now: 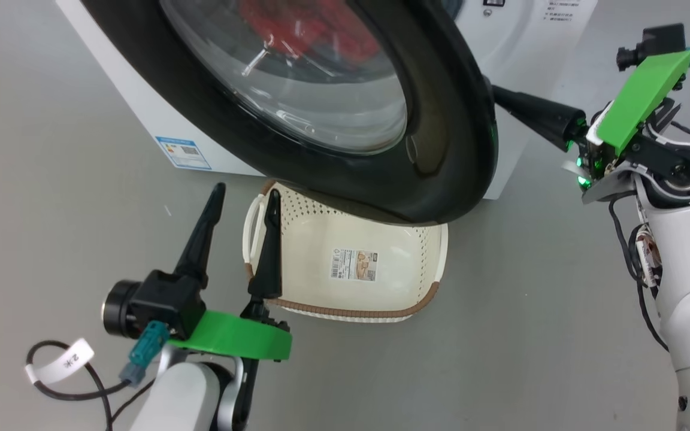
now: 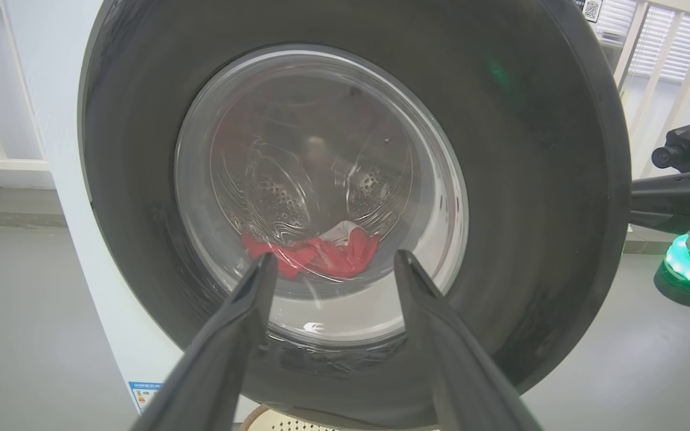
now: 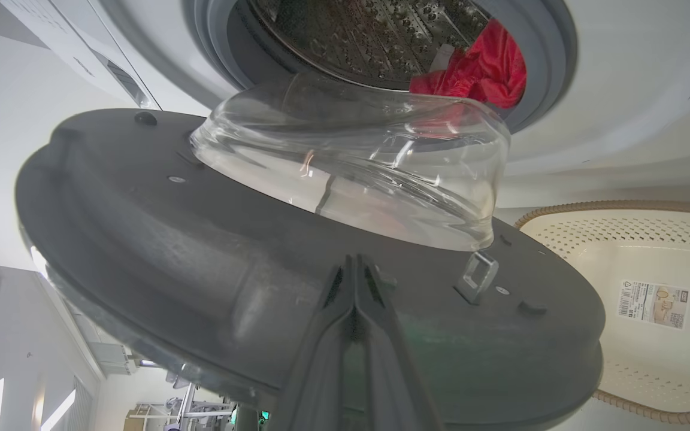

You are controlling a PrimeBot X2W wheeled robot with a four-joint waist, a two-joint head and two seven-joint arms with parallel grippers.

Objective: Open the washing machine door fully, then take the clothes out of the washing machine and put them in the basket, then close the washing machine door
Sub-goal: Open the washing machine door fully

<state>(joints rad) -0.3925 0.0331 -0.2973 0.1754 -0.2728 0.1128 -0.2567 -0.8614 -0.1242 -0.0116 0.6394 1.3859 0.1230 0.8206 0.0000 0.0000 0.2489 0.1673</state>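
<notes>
The washing machine door (image 1: pixel 441 149) stands partly open from the white washing machine (image 1: pixel 123 90). Red clothes (image 1: pixel 309 30) show through its glass bowl and lie in the steel drum (image 3: pixel 483 66). Beneath the door on the floor sits the cream basket (image 1: pixel 351 311), with nothing in it but a sticker. My left gripper (image 1: pixel 246 191) is open in front of the door's outer face (image 2: pixel 530 179), by the basket's left handle, holding nothing. My right gripper (image 1: pixel 501 94) is shut, and its tips (image 3: pixel 354 258) rest against the door's grey inner face (image 3: pixel 171 251) near the latch hook (image 3: pixel 477 272).
Grey floor (image 1: pixel 530 299) surrounds the machine and basket. A blue label (image 1: pixel 183 152) marks the machine's lower front. A white railing (image 2: pixel 668 54) and window blinds stand behind on the right. A black cable with a white tag (image 1: pixel 60 362) hangs off my left wrist.
</notes>
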